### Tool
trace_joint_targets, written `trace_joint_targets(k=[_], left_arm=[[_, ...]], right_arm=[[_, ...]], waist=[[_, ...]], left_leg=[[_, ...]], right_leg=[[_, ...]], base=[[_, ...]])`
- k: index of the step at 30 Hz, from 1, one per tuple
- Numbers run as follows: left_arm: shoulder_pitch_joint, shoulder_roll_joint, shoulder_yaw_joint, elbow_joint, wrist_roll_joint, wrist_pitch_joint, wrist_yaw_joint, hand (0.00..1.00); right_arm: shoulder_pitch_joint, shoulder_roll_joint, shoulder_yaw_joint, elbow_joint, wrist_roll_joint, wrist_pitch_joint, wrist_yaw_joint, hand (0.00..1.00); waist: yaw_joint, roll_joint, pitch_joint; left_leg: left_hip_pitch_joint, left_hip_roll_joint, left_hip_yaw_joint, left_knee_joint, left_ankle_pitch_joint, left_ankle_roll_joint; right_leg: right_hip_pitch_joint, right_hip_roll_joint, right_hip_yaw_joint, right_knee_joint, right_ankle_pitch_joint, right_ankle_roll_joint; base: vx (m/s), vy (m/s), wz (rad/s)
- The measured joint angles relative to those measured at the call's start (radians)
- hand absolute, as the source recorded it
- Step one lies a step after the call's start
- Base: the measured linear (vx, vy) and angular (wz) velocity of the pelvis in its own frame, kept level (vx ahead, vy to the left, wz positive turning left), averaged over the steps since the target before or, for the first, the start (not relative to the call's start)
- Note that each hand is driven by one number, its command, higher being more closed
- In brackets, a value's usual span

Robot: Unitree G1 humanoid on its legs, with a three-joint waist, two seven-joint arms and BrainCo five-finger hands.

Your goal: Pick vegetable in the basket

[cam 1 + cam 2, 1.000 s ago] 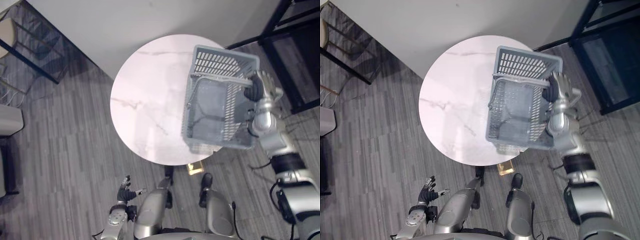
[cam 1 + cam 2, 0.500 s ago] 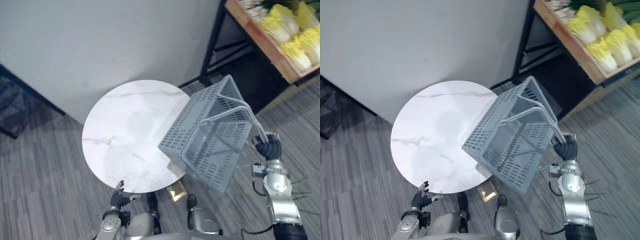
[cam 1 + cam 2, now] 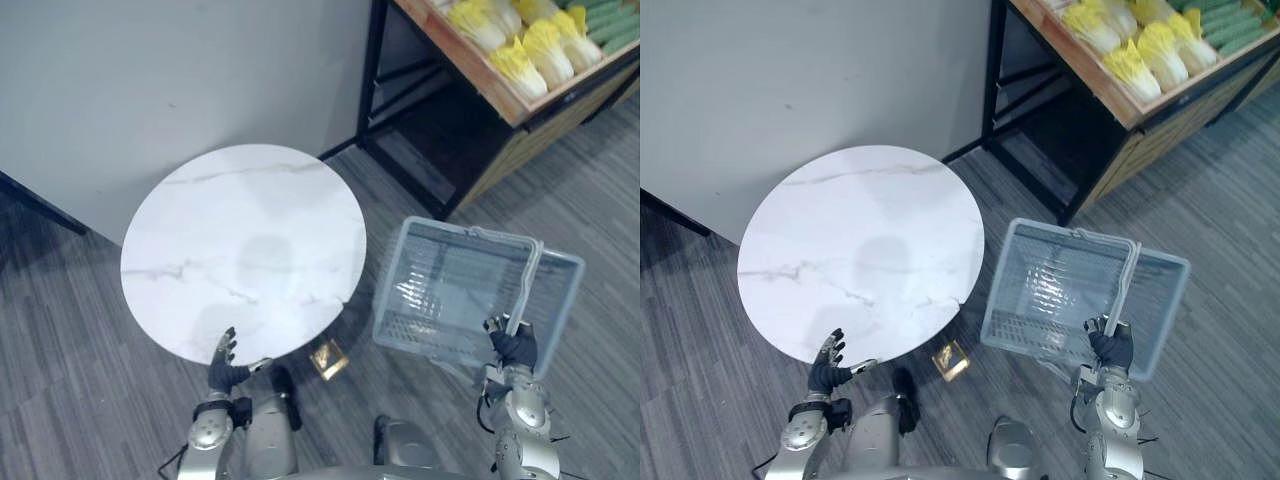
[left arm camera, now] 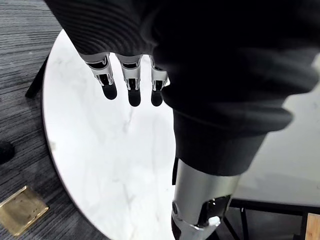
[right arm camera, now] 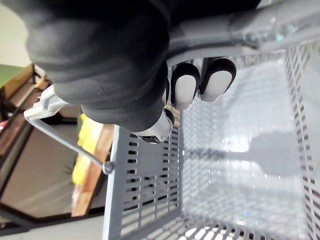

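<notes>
Well, your basket (image 3: 450, 290) lies lengthwise nine-to-three, mouth up — your right hand (image 3: 513, 348) curls round its handle (image 3: 528, 285); left hand (image 3: 225, 372) spread.

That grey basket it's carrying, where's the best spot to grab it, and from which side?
Its handle, from above. That thin bar spans the basket's open top, so fingers can curl right round it and the basket should hang mouth-up beneath. The right hand holds it so.
</notes>
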Motion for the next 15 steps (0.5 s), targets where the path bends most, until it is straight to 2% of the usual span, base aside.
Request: trace_joint_targets(k=[1,2,4,5,7,8,9,10,12,15], left_arm=[[0.001,-0.001,0.000,-0.006,0.000,0.000,0.000,0.00],[0.009,-0.003,0.000,-0.015,0.000,0.000,-0.001,0.00],[0.039,-0.018,0.007,-0.067,0.000,-0.001,-0.001,0.00],[0.047,-0.023,0.009,-0.080,-0.002,-0.002,-0.001,0.00],[0.072,-0.039,0.011,-0.118,-0.011,-0.005,-0.001,0.00],[0.075,-0.042,0.011,-0.123,-0.013,-0.005,-0.001,0.00],[0.070,-0.044,0.011,-0.124,-0.023,-0.004,-0.001,0.00],[0.069,-0.045,0.008,-0.124,-0.024,-0.004,-0.001,0.00],[0.066,-0.044,-0.003,-0.125,-0.024,-0.004,0.000,0.00],[0.039,-0.045,-0.035,-0.127,-0.024,-0.003,0.001,0.00]], right_arm=[[0.000,0.001,-0.003,0.002,0.000,0.000,-0.003,1.00],[0.004,0.007,-0.006,0.002,0.000,0.000,-0.006,1.00],[0.023,0.024,-0.010,-0.036,0.002,0.001,-0.020,1.00],[0.028,0.027,-0.009,-0.051,0.002,0.001,-0.021,1.00],[0.044,0.035,0.004,-0.117,0.001,0.001,-0.023,1.00],[0.045,0.036,0.003,-0.132,0.001,0.000,-0.023,1.00],[0.044,0.040,0.002,-0.147,0.001,-0.002,-0.023,1.00],[0.047,0.043,0.002,-0.149,0.001,-0.003,-0.022,1.00],[0.058,0.045,0.000,-0.150,0.001,-0.004,-0.023,1.00],[0.064,0.063,0.001,-0.150,0.003,-0.004,-0.022,1.00]], waist=[[-0.003,-0.001,0.002],[-0.004,-0.004,0.004],[-0.002,-0.004,0.004],[0.002,0.000,0.002],[0.005,0.017,-0.009],[0.003,0.023,-0.013],[0.003,0.024,-0.020],[0.009,0.004,-0.022],[0.006,-0.011,-0.030],[0.007,-0.017,-0.032]], left_leg=[[0.001,-0.001,-0.019,0.030,-0.030,0.000],[0.003,-0.001,-0.029,0.114,-0.100,0.015],[0.055,-0.001,-0.045,0.280,-0.274,0.011],[0.076,0.001,-0.053,0.302,-0.310,0.012],[0.142,0.008,-0.059,0.316,-0.426,0.043],[0.151,0.009,-0.057,0.288,-0.445,0.051],[0.169,0.005,-0.038,0.234,-0.464,0.033],[0.180,-0.009,-0.008,0.205,-0.456,0.034],[0.176,-0.012,0.009,0.202,-0.453,0.037],[0.176,-0.006,0.080,0.227,-0.450,0.039]], right_leg=[[-0.006,0.000,-0.001,0.001,0.007,-0.012],[-0.010,0.000,0.006,0.004,0.016,-0.023],[-0.014,0.013,0.037,0.000,0.045,-0.033],[-0.015,0.022,0.049,-0.003,0.052,-0.034],[-0.045,0.061,0.095,0.000,0.066,-0.027],[-0.059,0.070,0.102,0.001,0.066,-0.029],[-0.082,0.071,0.116,0.001,0.067,-0.014],[-0.092,0.065,0.130,-0.009,0.077,-0.002],[-0.096,0.056,0.140,-0.039,0.112,0.012],[-0.112,0.069,0.205,-0.076,0.169,0.024]], base=[[-0.21,-0.129,-0.01],[-0.12,-0.091,-0.19],[-0.17,-0.074,-0.37],[-0.16,0.022,-0.59],[-0.16,0.075,-0.66],[-0.21,0.133,-0.56],[-0.20,0.130,-0.55],[-0.19,0.112,-0.55],[-0.06,0.091,-0.40],[0.00,0.111,-0.64]])
